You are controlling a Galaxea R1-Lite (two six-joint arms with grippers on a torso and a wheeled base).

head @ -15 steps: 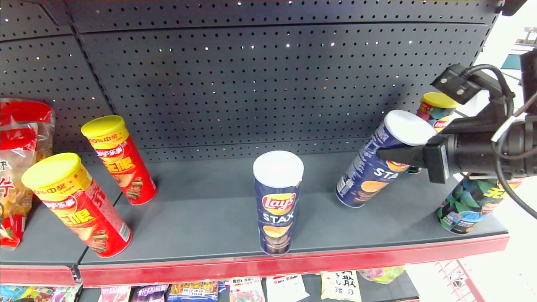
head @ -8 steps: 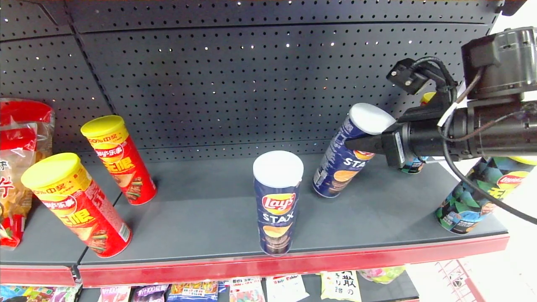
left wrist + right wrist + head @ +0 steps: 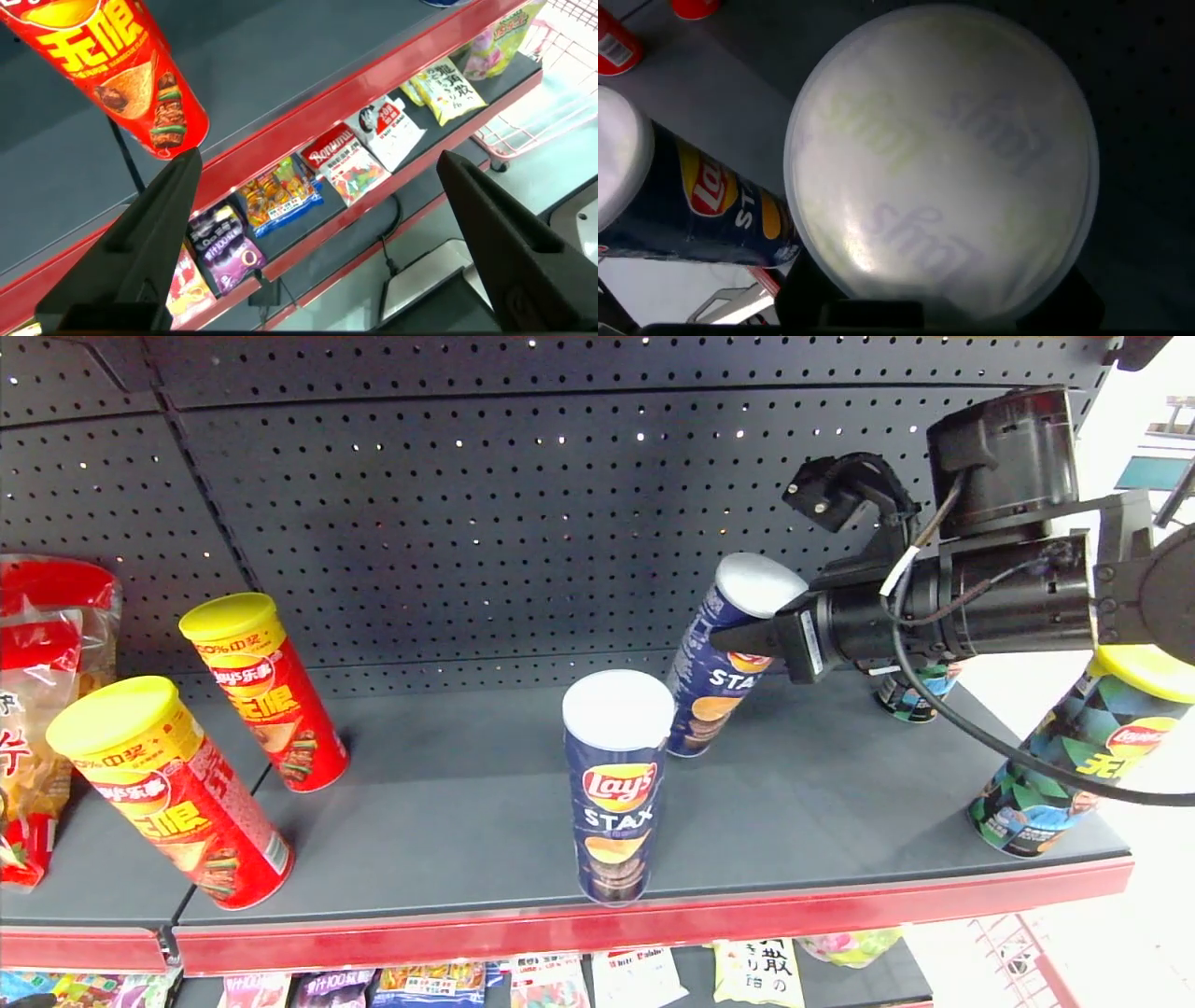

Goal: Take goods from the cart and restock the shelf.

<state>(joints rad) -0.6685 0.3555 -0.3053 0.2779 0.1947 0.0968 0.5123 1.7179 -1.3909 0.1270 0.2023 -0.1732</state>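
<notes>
While the grey shelf (image 3: 448,821) spans the lower half of the head view, the right gripper (image 3: 738,639) reaches in from the upper right with its fingers closed on the held blue can (image 3: 702,695), gripping just under the white lid (image 3: 758,583). That can sits right of centre and leans with its top toward the right of the frame. Its base is low by the shelf floor, just behind the standing blue can (image 3: 616,784); whether it touches the deck I cannot tell. I judge the tube light and stiff along its length, yet thin-walled enough to dent under a hard squeeze. Its glossy wrap is likely slippery and the chips inside are fragile. The sound hold is across the upper body below the lid, as now, since the lid itself could pop off. In the left wrist view, the left gripper (image 3: 318,252) hangs before the lower shelf edge with its fingers wide apart, holding nothing.
</notes>
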